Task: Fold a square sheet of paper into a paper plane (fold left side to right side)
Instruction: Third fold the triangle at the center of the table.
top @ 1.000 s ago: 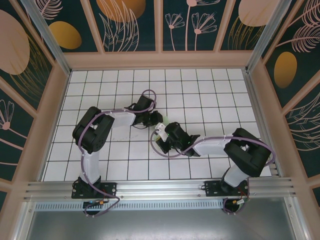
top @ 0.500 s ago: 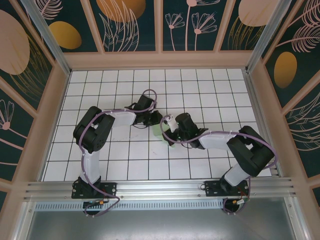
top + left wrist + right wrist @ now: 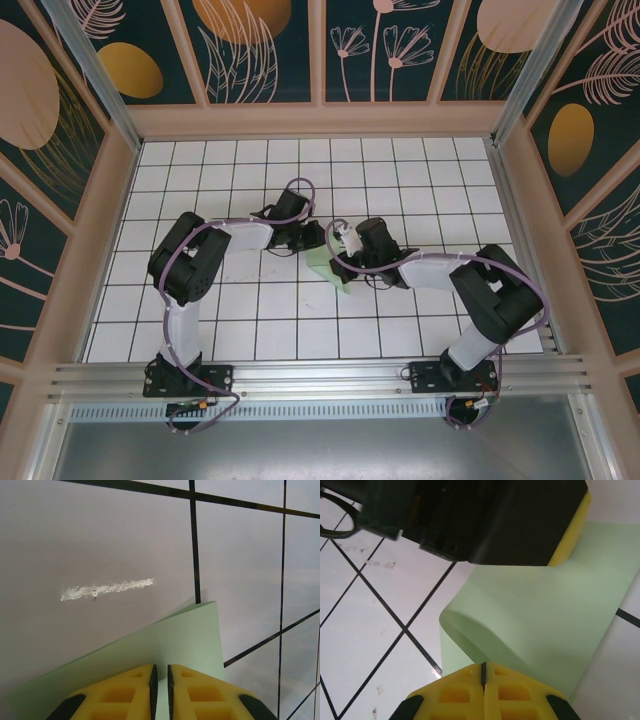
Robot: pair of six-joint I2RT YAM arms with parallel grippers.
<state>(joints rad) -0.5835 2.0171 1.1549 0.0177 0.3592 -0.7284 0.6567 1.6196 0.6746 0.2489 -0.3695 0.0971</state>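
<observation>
White grid table (image 3: 200,170), curled mint paper sheet (image 3: 535,605)

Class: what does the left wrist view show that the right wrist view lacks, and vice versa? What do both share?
Left wrist: a scratch on the table, and a flat corner of the square sheet of paper beyond the left gripper. Right wrist: the sheet curls over in a hump, its edge pinched in the right gripper. Both: green paper, yellow fingers, black grid lines.

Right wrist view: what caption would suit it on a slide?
Right gripper pinches the curling mint-green paper sheet while the left gripper pins it down.
</observation>
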